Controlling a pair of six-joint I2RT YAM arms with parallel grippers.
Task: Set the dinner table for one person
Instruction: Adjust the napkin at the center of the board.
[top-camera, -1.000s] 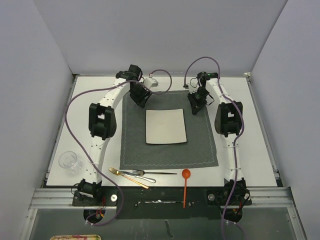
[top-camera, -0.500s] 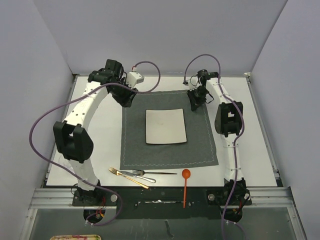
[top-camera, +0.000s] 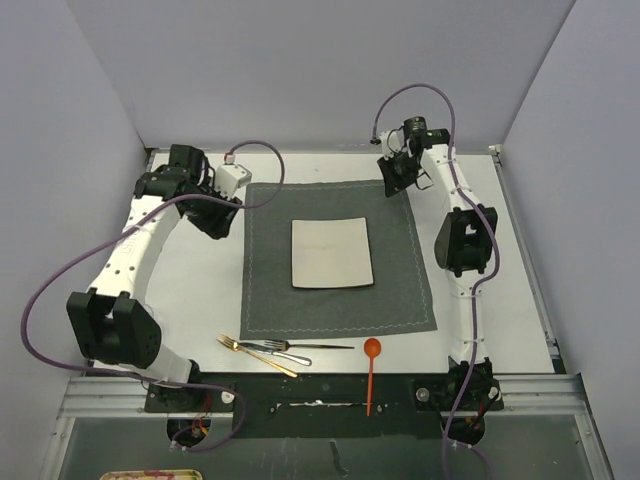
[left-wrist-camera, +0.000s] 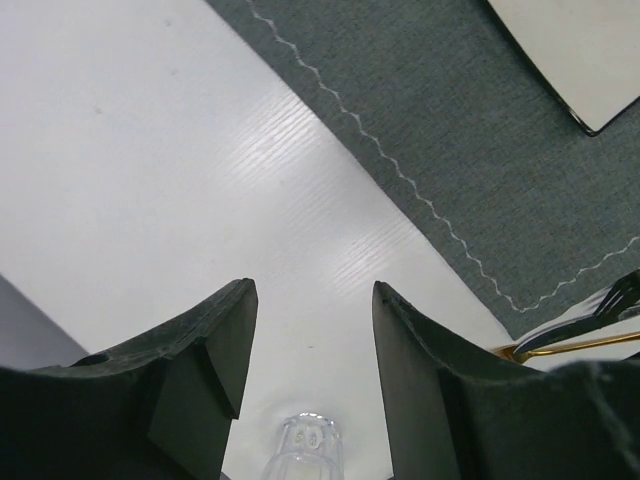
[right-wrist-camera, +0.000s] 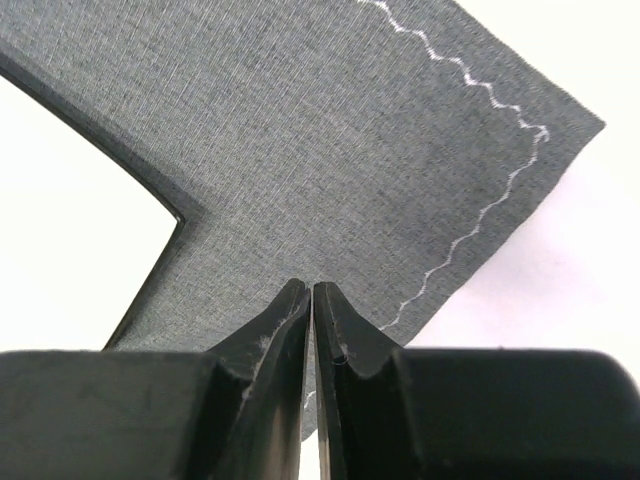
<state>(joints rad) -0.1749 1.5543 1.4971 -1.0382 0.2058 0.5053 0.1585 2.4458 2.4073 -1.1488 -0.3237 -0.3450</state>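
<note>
The dinner table (top-camera: 200, 290) is a white top with a dark grey placemat (top-camera: 400, 290) in its middle and a square off-white plate (top-camera: 332, 252) on the mat. My left gripper (top-camera: 215, 220) hangs over bare table left of the mat's far left corner. In the left wrist view it (left-wrist-camera: 312, 290) is open and empty, with a clear glass (left-wrist-camera: 305, 445) on the table beyond the fingers. My right gripper (top-camera: 393, 180) is over the mat's far right corner; its jaws (right-wrist-camera: 312, 287) are shut on nothing.
Near the front edge lie a gold fork (top-camera: 258, 357), a silver fork (top-camera: 285, 347) and a red-bowled spoon (top-camera: 371, 368). The left arm's elbow (top-camera: 112, 325) covers the glass in the top view. Grey walls enclose the table's far and side edges.
The left arm swung left, off the mat's far left corner onto bare table, and its elbow now hides the glass from above. The right gripper drew back toward the mat's far right corner.
</note>
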